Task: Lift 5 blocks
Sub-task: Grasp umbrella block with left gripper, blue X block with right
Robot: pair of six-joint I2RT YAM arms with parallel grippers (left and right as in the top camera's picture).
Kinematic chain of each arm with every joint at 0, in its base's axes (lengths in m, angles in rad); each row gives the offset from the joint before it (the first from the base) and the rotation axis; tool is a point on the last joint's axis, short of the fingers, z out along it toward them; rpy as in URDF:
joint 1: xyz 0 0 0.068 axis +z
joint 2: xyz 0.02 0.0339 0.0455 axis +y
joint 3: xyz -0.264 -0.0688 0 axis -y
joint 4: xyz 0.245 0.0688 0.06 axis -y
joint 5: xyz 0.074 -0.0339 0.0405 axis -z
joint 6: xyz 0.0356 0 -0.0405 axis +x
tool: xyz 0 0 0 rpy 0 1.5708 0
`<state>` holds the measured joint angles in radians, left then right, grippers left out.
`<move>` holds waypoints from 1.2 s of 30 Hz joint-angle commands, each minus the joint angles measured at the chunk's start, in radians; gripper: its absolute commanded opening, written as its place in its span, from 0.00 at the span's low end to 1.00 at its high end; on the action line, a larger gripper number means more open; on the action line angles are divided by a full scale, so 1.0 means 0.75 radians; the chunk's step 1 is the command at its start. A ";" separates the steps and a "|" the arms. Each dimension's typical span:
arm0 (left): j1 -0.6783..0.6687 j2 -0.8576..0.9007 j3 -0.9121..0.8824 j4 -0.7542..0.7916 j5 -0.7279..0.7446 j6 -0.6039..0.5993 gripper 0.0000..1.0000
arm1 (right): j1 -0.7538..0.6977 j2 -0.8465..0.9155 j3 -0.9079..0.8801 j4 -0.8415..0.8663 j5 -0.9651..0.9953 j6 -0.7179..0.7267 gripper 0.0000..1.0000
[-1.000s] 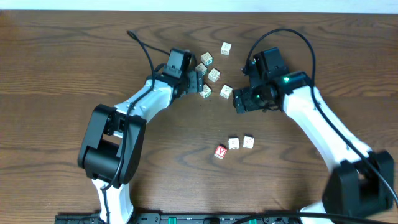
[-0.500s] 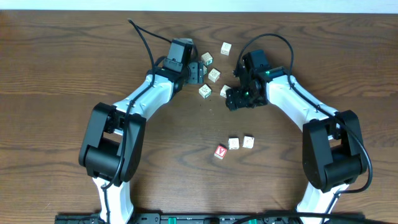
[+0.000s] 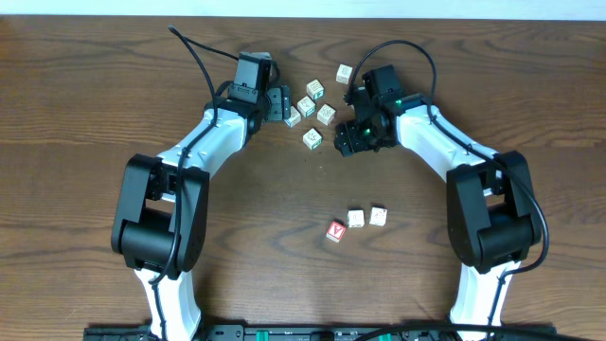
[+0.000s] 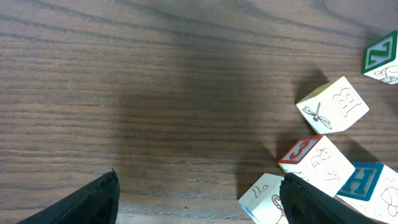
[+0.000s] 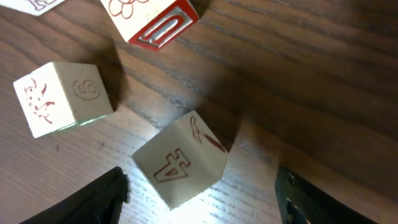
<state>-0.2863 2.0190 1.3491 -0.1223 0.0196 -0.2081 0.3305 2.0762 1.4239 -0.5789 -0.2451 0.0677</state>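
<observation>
Small wooden alphabet blocks lie in two groups on the table. Near the front sit a red-faced block (image 3: pixel 335 230) and two cream blocks (image 3: pixel 355 218) (image 3: pixel 378 216), far from both grippers. My right gripper (image 5: pixel 199 205) is open, straddling a cream block with a red 4 (image 5: pixel 180 158), with a gap on each side. My left gripper (image 4: pixel 199 205) is open at the back cluster's left edge. A white block with a 7 (image 4: pixel 264 199) lies just inside its right finger (image 4: pixel 317 202).
Other cubes crowd the back cluster: a red-edged 3 (image 4: pixel 314 158), a B cube (image 4: pixel 333 106), a blue H (image 4: pixel 370 183), a green Z (image 4: pixel 382 56), a 6 cube (image 5: pixel 62 96) and a red U (image 5: pixel 152 18). One cube (image 3: pixel 344 73) sits apart at the back.
My right gripper has swung left and now stands over the cube at the cluster's right side. My left gripper has shifted left and toward the back. The front blocks have not moved.
</observation>
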 commanded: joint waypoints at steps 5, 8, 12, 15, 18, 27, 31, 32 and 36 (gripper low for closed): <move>0.013 0.019 0.035 0.001 -0.017 0.023 0.82 | 0.006 0.027 0.032 0.079 0.016 0.159 0.67; 0.013 0.019 0.035 0.001 -0.017 0.023 0.83 | 0.021 0.045 0.032 0.119 0.010 0.194 0.68; 0.013 0.019 0.035 -0.005 -0.017 0.023 0.82 | 0.053 0.067 0.032 0.116 0.011 0.020 0.70; 0.013 0.019 0.035 -0.005 -0.018 0.023 0.83 | 0.068 0.072 0.032 0.066 0.012 -0.152 0.69; 0.013 0.019 0.035 -0.005 -0.018 0.023 0.82 | 0.067 0.072 0.032 0.032 0.046 -0.263 0.66; 0.013 0.019 0.035 -0.009 -0.017 0.022 0.82 | 0.020 0.072 0.032 -0.008 0.234 -0.428 0.38; 0.013 0.019 0.035 -0.009 -0.018 0.022 0.82 | 0.013 0.072 0.032 0.007 0.235 -0.466 0.49; 0.013 0.019 0.035 -0.009 -0.018 0.022 0.82 | 0.013 0.072 0.032 0.013 0.229 -0.483 0.54; 0.013 0.019 0.035 -0.009 -0.018 0.022 0.82 | 0.025 0.072 0.041 0.020 0.219 -0.586 0.61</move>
<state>-0.2829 2.0193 1.3491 -0.1272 0.0196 -0.2047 0.3473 2.1139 1.4384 -0.5640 -0.0849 -0.2920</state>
